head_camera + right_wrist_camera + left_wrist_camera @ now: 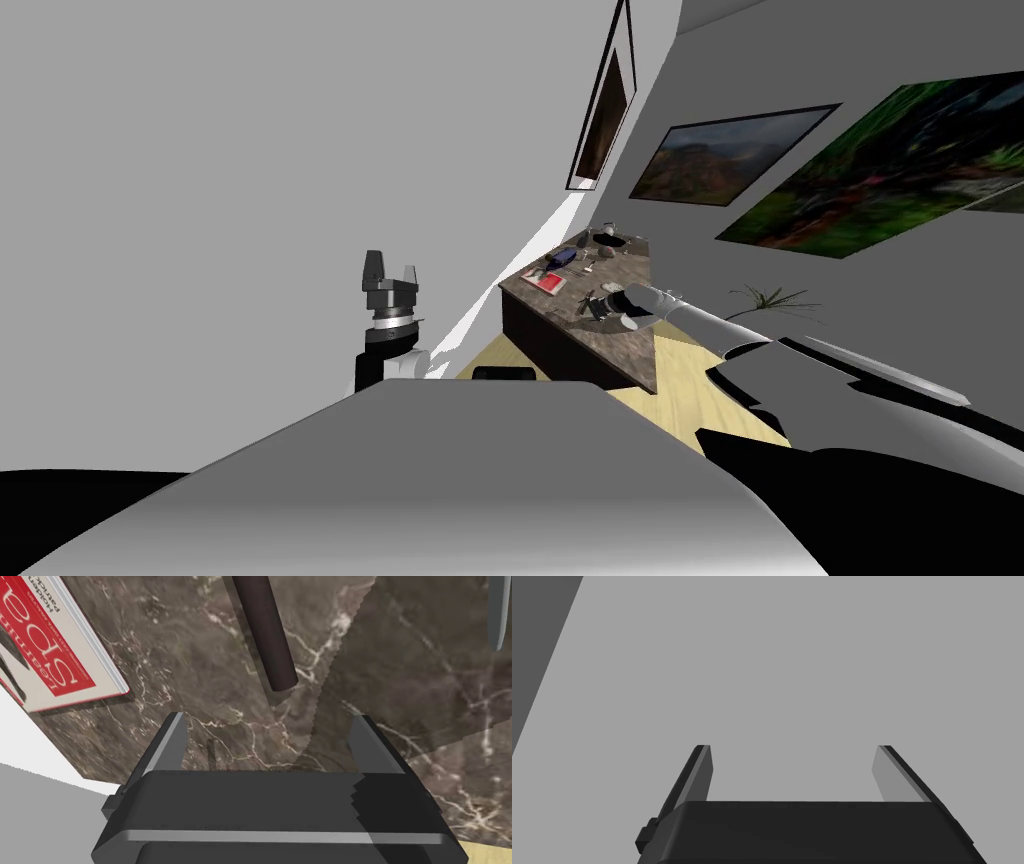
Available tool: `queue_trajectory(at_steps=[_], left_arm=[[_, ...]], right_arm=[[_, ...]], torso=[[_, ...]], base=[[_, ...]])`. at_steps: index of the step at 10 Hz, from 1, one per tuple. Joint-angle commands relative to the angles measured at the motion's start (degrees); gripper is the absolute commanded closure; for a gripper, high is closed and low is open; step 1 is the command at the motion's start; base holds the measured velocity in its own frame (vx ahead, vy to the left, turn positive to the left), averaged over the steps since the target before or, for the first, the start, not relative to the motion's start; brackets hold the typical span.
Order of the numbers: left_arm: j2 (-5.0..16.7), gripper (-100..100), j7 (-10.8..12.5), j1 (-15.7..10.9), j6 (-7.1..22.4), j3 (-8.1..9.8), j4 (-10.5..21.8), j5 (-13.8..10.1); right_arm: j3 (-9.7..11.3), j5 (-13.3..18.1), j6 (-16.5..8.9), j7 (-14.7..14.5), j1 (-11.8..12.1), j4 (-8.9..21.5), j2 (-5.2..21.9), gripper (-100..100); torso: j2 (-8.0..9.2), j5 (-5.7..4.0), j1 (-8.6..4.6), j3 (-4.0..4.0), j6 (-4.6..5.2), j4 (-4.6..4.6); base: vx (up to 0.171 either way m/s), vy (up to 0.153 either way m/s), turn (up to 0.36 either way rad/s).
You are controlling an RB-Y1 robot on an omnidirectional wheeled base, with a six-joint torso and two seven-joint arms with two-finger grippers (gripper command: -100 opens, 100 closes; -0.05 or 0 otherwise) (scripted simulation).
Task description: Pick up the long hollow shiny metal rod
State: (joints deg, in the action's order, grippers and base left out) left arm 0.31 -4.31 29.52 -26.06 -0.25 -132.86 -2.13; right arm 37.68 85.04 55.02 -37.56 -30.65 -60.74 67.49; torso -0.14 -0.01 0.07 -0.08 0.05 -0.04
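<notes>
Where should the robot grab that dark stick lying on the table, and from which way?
Probably best: the right gripper comes down from above and closes across the round shaft of the dark rod, just past its near end. The rod lies flat on the marbled table top, pointing away from the gripper, so the open fingers line up either side. The red book lies apart from it.

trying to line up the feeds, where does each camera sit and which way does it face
Head view: on the head, facing down and forward at the marble-topped table; shows the raised left end effector and the right arm reaching over it.
Left wrist view: on the left hand, facing a flat grey surface past its open fingers.
Right wrist view: on the right hand, facing down at that table; the open right end effector points at a dark rod.
Shared: the red book shows in head and right wrist views.
</notes>
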Motion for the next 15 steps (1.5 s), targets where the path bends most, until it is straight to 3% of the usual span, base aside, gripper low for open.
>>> queue_trajectory(at_steps=[1, 2, 7, 10, 11, 12, 15], left_arm=[[0.0, 0, 0.0, 0.0, 0.0, 0.0, 0.0, 0.0], [0.0, 0, 0.0, 0.0, 0.0, 0.0, 0.0, 0.0], [0.0, 0, 0.0, 0.01, 0.0, 0.0, 0.0, 0.0], [0.0, 0, 0.0, 0.01, 0.0, 0.01, 0.0, 0.0], [0.0, 0, 0.0, 0.01, 0.0, 0.01, 0.0, 0.0], [0.0, 0, 0.0, 0.01, 0.0, 0.01, 0.0, 0.0], [0.01, 0, 0.0, 0.01, 0.0, 0.01, 0.0, 0.0]], right_arm=[[1.93, 2.86, 0.04, -2.86, -0.1, 1.21, 1.99, -100], [1.93, 3.05, 0.04, -3.23, -0.1, 1.21, 1.99, -100], [7.07, 10.3, -0.03, -11.62, -0.3, 6.08, 5.08, -100], [7.83, 11.25, -0.17, -13.39, -0.44, 7.69, 4.99, -100], [7.86, 11.28, -0.14, -13.75, -0.43, 7.76, 5.07, 0], [7.99, 11.9, -1.26, -11.26, 1.25, 5.2, 5.89, -100], [8.19, 12.83, -2.93, -7.57, 3.77, 1.37, 7.14, -100]], torso=[[0.0, 0.0, 0.0, 0.0, 0.0, 0.0], [-0.1, 0.02, 0.03, -0.05, 0.0, -0.02], [-0.13, 0.01, 0.01, -0.08, 0.04, -0.03], [-0.09, 0.01, -0.02, -0.06, 0.05, -0.02], [0.04, -0.01, -0.03, 0.01, 0.06, 0.01], [0.12, 0.0, -0.03, 0.07, 0.06, 0.03], [0.13, -0.05, -0.2, 0.08, 0.06, 0.03]], base=[[0.072, 0.029, 0.265], [0.064, 0.012, 0.088], [0.075, 0.017, 0.163], [0.055, 0.004, 0.077], [0.005, 0.0, -0.001], [0.011, -0.027, 0.072], [0.014, -0.047, 0.056]])
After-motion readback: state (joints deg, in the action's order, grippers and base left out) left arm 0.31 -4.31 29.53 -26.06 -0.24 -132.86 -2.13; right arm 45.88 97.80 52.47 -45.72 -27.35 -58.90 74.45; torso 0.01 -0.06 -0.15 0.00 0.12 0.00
